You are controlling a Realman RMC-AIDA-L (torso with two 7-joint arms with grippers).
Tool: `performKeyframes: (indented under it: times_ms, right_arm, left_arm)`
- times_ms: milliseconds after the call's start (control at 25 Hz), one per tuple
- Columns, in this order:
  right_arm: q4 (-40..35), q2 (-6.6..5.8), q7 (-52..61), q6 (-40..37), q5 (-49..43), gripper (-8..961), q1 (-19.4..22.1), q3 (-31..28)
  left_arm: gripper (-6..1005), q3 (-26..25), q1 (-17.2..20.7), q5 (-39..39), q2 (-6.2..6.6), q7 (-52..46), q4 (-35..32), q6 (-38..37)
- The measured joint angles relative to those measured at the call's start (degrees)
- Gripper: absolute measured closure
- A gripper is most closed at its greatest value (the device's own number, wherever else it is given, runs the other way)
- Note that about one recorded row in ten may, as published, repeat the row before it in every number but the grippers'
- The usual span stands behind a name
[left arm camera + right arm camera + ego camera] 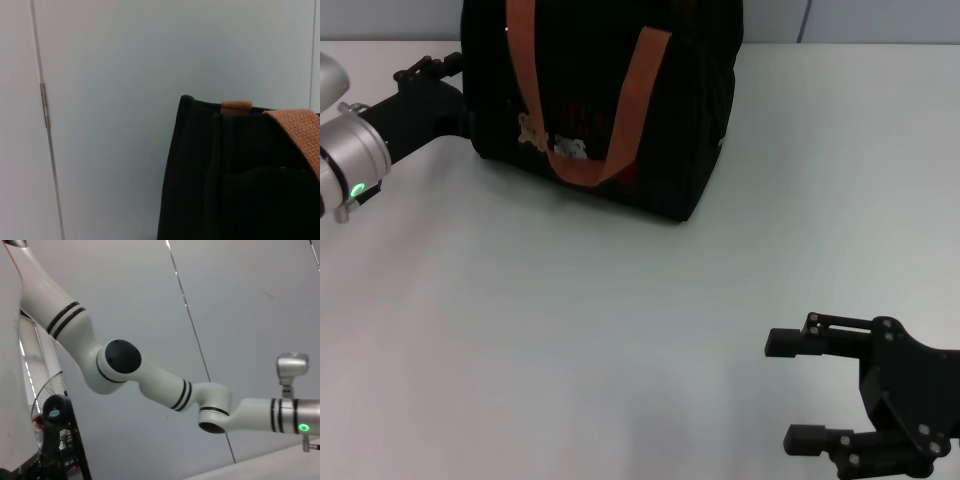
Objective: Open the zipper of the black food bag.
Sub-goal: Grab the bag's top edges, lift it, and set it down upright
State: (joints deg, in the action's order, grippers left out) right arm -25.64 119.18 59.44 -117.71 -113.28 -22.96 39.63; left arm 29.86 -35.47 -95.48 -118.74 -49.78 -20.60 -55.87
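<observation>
Right gripper (800, 390): near edge of white table (570, 330), fingers spread wide, holding nothing. Black food bag (690, 110): far side of table, top cut off, zipper unseen; orange straps (640, 90). Left gripper (432, 68): touching bag's left side, fingers indiscernible. Backdrop: pale wall panels (125, 100).

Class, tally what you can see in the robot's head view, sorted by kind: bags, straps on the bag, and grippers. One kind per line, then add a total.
Bags: 1, the bag
Straps: 1 visible, the strap
Grippers: 2, the left gripper beside the bag, the right gripper open over the table
Total: 4
</observation>
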Motion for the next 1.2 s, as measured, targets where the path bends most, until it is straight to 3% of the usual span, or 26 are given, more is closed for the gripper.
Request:
performKeyframes:
  times_ms: [400, 760, 1200]
  right_arm:
    - [2.7, 0.00, -2.7, 0.3, 0.0, 187, -0.6, 0.5]
    - [2.7, -0.01, -2.8, 0.4, 0.0, 187, -0.6, 0.4]
    - [2.8, 0.00, -2.8, 0.8, 0.0, 188, -1.6, 0.5]
  left_arm:
    - [213, 3.3, -1.7, -0.1, -0.16, -0.2, 0.5, 2.8]
    - [225, 12.9, 0.2, 0.3, -0.05, -5.2, -0.2, 1.3]
    - [473, 12.7, 2.7, 0.6, 0.09, -5.1, -0.3, -4.7]
